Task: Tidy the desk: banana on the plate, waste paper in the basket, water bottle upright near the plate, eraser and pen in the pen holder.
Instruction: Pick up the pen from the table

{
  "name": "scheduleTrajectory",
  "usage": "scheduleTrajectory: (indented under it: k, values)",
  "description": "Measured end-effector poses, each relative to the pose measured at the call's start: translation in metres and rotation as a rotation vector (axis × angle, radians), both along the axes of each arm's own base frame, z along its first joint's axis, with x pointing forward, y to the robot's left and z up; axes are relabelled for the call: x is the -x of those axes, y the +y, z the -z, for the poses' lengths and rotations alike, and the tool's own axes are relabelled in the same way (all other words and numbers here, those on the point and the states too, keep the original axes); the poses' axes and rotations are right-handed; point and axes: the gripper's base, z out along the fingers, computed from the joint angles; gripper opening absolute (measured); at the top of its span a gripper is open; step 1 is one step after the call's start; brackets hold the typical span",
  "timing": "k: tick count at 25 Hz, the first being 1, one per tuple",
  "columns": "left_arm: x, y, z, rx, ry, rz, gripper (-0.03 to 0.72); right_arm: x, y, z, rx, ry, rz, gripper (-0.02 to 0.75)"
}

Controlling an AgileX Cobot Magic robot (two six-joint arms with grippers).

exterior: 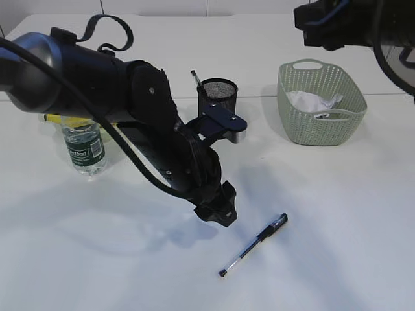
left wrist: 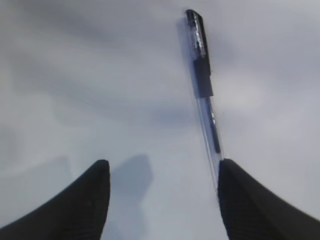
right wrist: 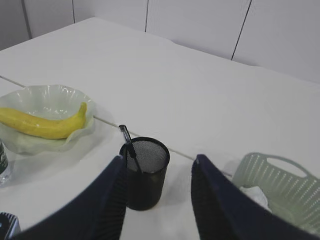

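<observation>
One pen [exterior: 254, 245] lies loose on the desk [exterior: 337, 214], in the near middle of the exterior view, its cap end toward the basket [exterior: 321, 103] side and its tip end toward the near edge. Its long axis runs diagonally across the tabletop. In my left wrist view the same pen [left wrist: 204, 82] runs almost straight away from the camera, slightly tilted, with its near end just beside the inner face of the finger that appears on the right [left wrist: 255, 205].

My left gripper [exterior: 217, 210] stands wide, holding nothing, and hangs close over the desk just beside the pen's tip end. The pen is not centred between the fingers: it lies off to one side of the gap, and its axis runs along the fingers rather than across the gap. I judge that a sideways shift is required to bring the barrel between both pads before closing.

My right gripper [right wrist: 156, 197] stands partly parted and empty, high up and well off to the side of the pen holder [right wrist: 145, 172], which already carries one pen [right wrist: 127, 140]. It is well apart from the loose pen, so my left arm is the nearer.
</observation>
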Motion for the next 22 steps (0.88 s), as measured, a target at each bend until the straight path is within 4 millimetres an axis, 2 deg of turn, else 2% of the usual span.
scheduleTrajectory:
  k: [5, 10, 16, 22]
  values:
    - [0.008, -0.013, 0.002, 0.004, -0.017, 0.03, 0.487, 0.014, -0.005, 0.009, 0.001, 0.026, 0.008, 0.319]
    - [0.014, -0.033, 0.021, -0.023, 0.031, 0.065, 0.487, 0.027, -0.013, 0.011, 0.009, 0.03, 0.039, 0.319]
    - [0.003, -0.045, 0.022, -0.026, 0.044, 0.049, 0.488, 0.042, -0.02, 0.011, 0.009, 0.021, 0.059, 0.319]
    - [0.006, -0.055, 0.039, -0.095, 0.103, 0.068, 0.487, 0.046, -0.021, 0.013, 0.009, 0.026, 0.062, 0.319]
